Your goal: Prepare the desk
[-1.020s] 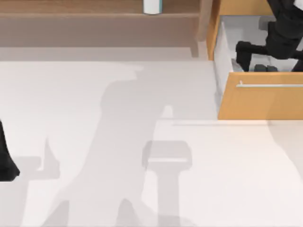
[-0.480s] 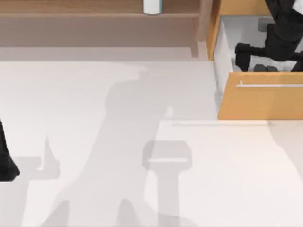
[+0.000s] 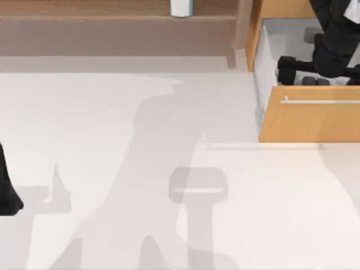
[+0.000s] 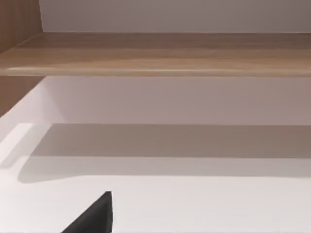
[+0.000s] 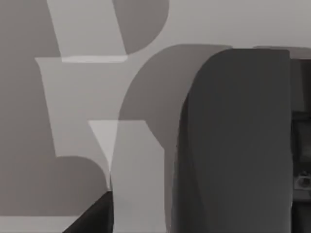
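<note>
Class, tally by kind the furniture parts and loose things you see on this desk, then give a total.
Open drawer: 1
Wooden shelf ledge: 1
White cylinder on the ledge: 1
Dark items in the drawer, number unclear
Total: 3 counted

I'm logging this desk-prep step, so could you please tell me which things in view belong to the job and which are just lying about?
Part of the job:
- desk
- open drawer, with dark items inside
- right gripper, inside the drawer

Lying about:
- white object on the shelf
- left arm, parked at the desk's left edge
</note>
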Motion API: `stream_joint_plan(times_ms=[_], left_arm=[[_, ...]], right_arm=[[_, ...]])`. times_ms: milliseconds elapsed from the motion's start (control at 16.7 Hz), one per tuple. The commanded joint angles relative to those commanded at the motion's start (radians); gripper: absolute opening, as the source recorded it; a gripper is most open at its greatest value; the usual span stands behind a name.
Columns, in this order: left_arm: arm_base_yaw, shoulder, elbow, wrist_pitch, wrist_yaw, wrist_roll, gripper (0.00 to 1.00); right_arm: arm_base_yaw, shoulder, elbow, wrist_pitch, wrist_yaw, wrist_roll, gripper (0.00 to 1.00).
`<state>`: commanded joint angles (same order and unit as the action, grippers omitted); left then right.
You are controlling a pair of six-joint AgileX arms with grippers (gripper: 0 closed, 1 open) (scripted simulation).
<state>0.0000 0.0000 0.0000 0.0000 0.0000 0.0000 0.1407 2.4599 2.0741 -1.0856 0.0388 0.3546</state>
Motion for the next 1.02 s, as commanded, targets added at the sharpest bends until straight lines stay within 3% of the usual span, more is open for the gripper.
stream_joint_plan(times_ms=[720,1020], left_arm=[[0.000,0.000,0.000,0.000,0.000,0.000,1.00],[0.000,0.000,0.000,0.000,0.000,0.000,1.00]], right_arm=[[0.000,0.000,0.000,0.000,0.000,0.000,0.02],[0.000,0.000,0.000,0.000,0.000,0.000,0.00]])
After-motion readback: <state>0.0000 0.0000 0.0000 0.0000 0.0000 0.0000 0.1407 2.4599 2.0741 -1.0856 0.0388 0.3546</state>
